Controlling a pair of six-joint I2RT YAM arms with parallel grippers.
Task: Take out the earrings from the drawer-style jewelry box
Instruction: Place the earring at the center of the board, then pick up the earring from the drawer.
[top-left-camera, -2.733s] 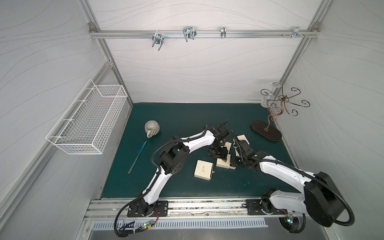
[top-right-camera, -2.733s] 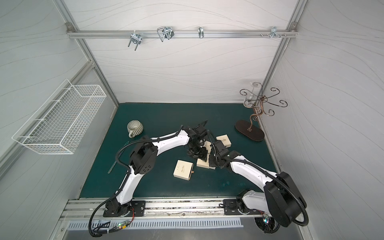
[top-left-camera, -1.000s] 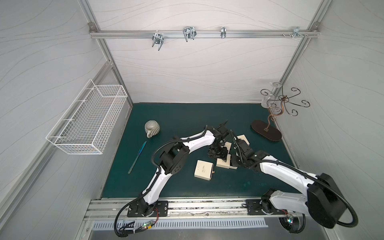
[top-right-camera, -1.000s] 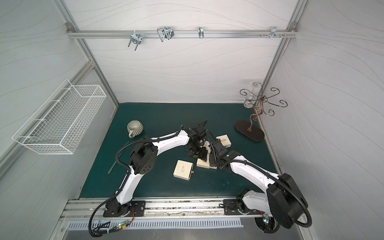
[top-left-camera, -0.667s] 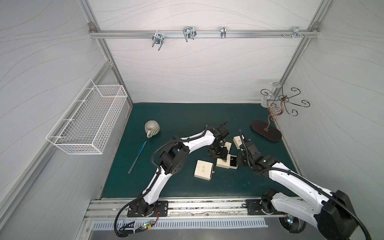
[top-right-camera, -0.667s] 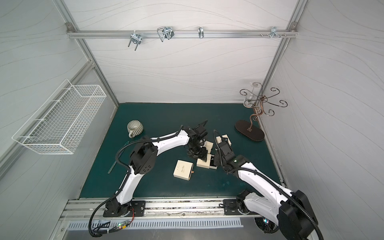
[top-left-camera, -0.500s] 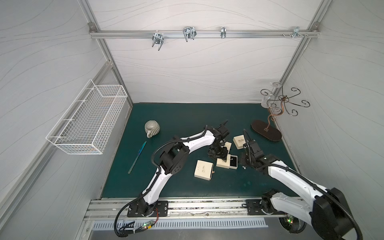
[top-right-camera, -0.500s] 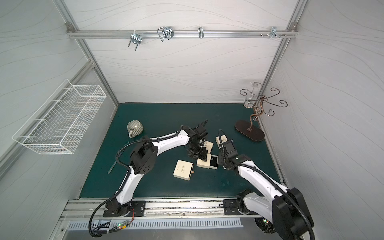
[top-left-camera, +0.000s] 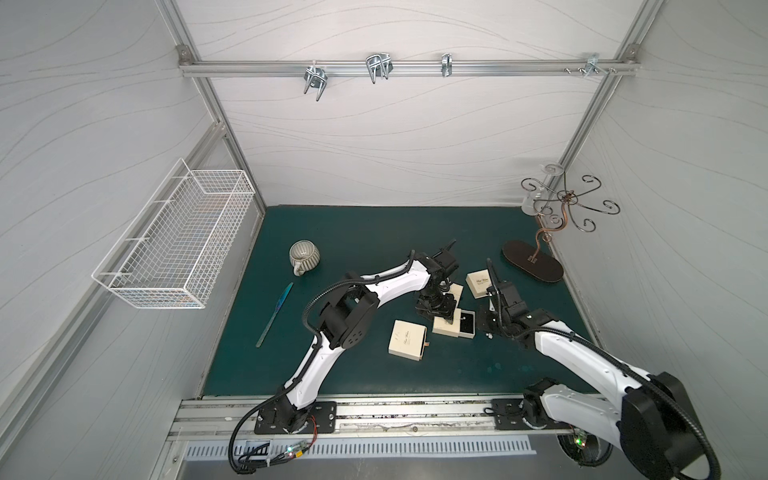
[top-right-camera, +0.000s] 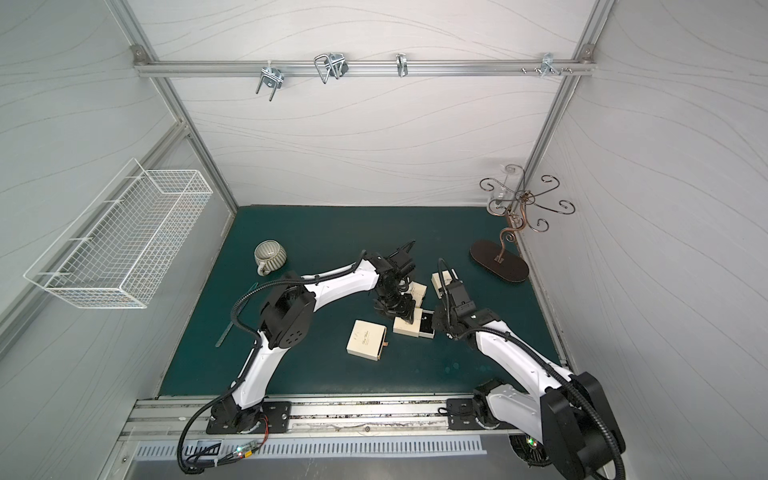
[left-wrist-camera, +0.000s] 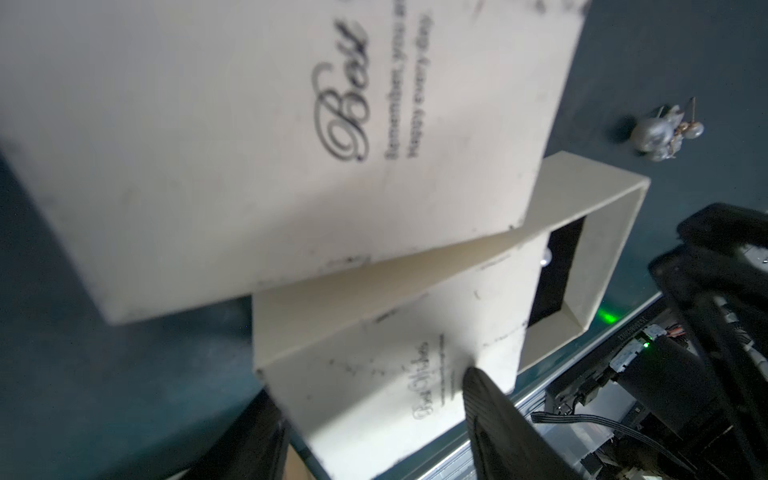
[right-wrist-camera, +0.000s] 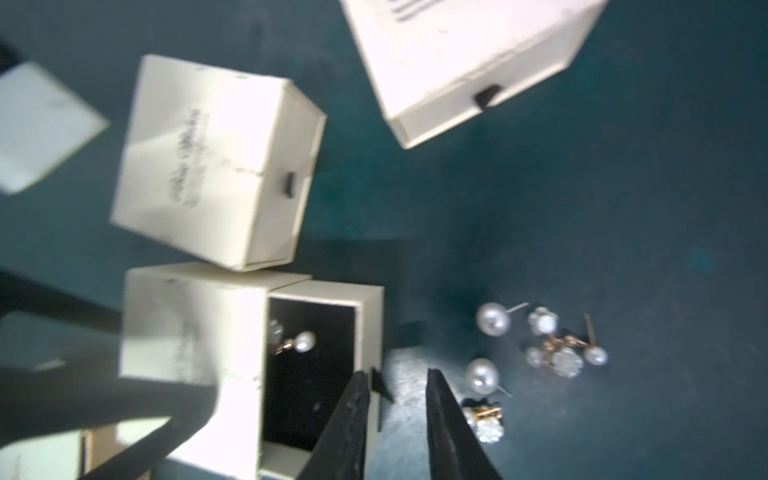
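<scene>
The cream drawer-style jewelry box (top-left-camera: 445, 327) lies mid-mat with its black-lined drawer (right-wrist-camera: 320, 357) slid out. My left gripper (left-wrist-camera: 374, 419) is shut on the box's sleeve (left-wrist-camera: 374, 365), one finger on each side. One pearl earring (right-wrist-camera: 300, 340) lies inside the drawer. Several more earrings (right-wrist-camera: 540, 345) lie on the green mat beside it, also seen as earrings (left-wrist-camera: 660, 133) in the left wrist view. My right gripper (right-wrist-camera: 397, 399) stands open just outside the drawer's front, its small black pull tab (right-wrist-camera: 380, 382) beside one finger, nothing between the fingers.
Other shut cream boxes sit close by: one (top-left-camera: 407, 338) nearer the front, two (top-left-camera: 478, 284) behind the arms. A ribbed cup (top-left-camera: 304, 255), a thin blue-green stick (top-left-camera: 275, 313), a scrolled metal stand (top-left-camera: 533, 262) and a wall wire basket (top-left-camera: 178, 245) surround the work area.
My right gripper pulled away from the box to the right, the drawer slid out with it, and its fingers have parted. The left arm has stayed on the box.
</scene>
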